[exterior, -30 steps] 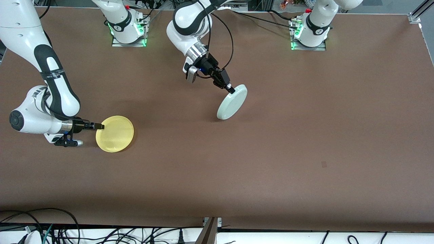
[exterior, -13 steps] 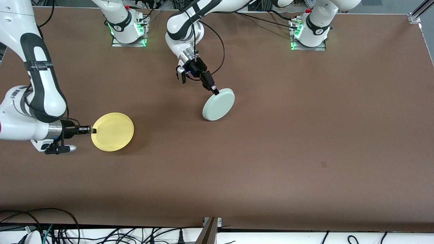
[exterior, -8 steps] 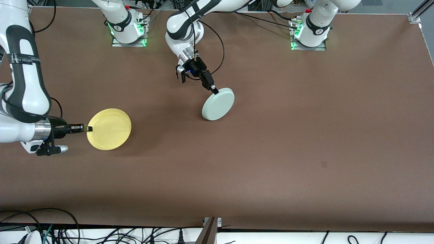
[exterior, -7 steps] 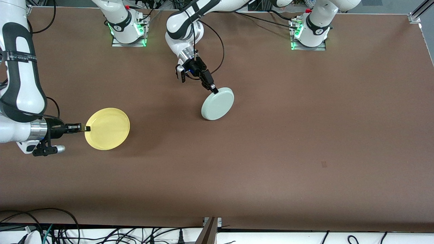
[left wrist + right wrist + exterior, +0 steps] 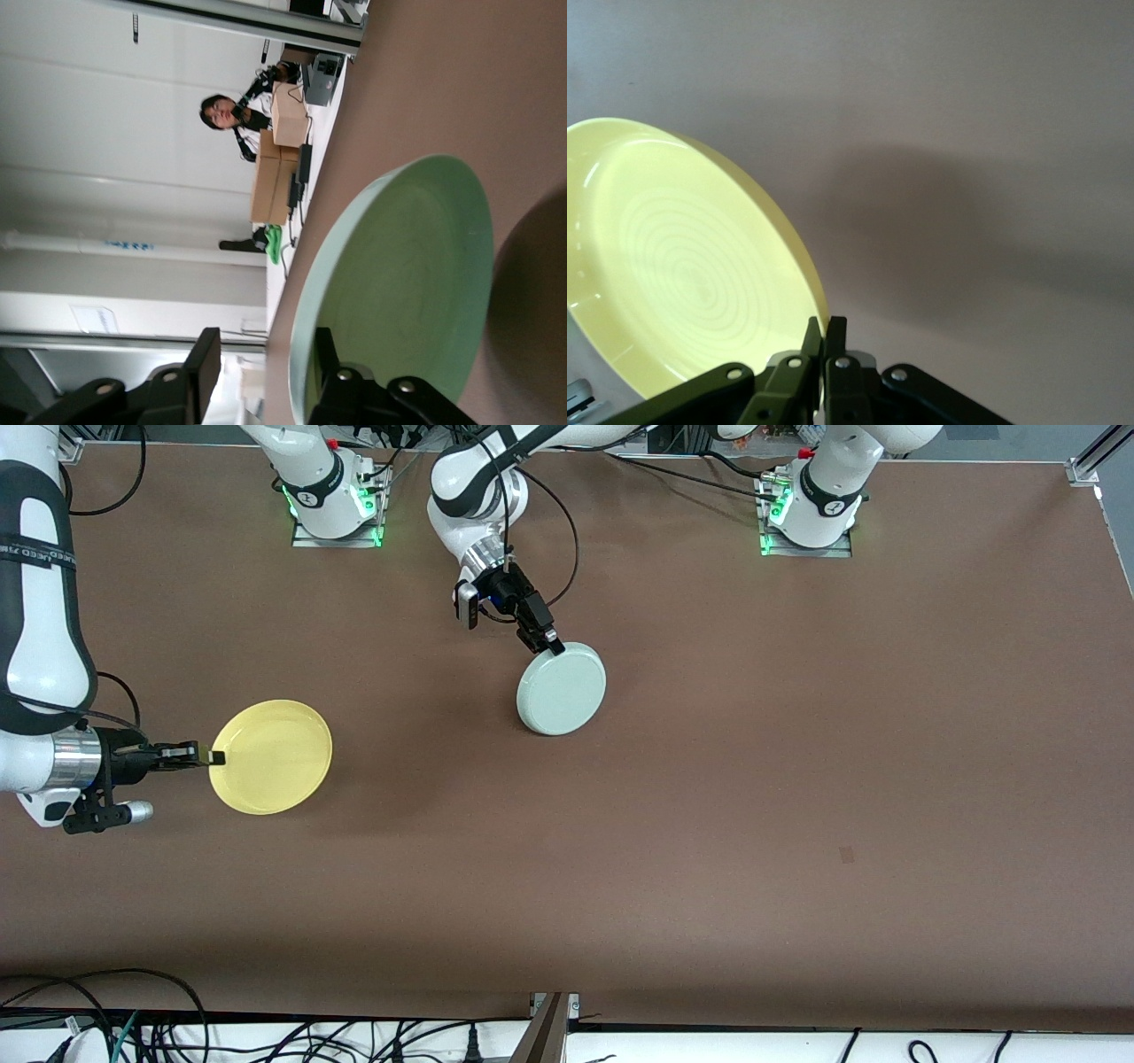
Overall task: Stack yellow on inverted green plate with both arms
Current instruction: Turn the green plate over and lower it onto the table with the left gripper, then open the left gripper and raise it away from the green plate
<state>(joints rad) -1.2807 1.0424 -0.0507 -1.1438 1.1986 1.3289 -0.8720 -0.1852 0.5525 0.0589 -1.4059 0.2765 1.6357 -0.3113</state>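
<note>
**Mia:** Green plate (image 5: 562, 688) first; a bit ago it hung tipped up from the left gripper (image 5: 551, 645), and now it is still tipped up at that gripper, near the middle.

**Sam:** Are the jaws holding it?

**Mia:** I think not; in the left wrist view the jaws stand wide, with the green rim (image 5: 407, 283) just beside one of them; so the plate looks let go, or close to it.

**Sam:** And the yellow plate (image 5: 270, 757)?

**Mia:** It lay flat before; now the right gripper (image 5: 213, 757) has it up in the air, tipped, over the right arm's end of the counter; its jaws are pinched tight on the rim, as the right wrist view shows (image 5: 691, 274); a dark shadow lies under it.

**Sam:** So what is left?

**Mia:** My guess: the green one is nearly ready, and the yellow one must travel over and sit on top; the two plates are well apart.

**Sam:** What about the counter?

**Mia:** Brown, dull and flat, with one small mark (image 5: 847, 855); cables (image 5: 266, 1036) run along its near edge; the left wrist view shows boxes (image 5: 279, 159) and a person (image 5: 221, 113) in the room.
</note>
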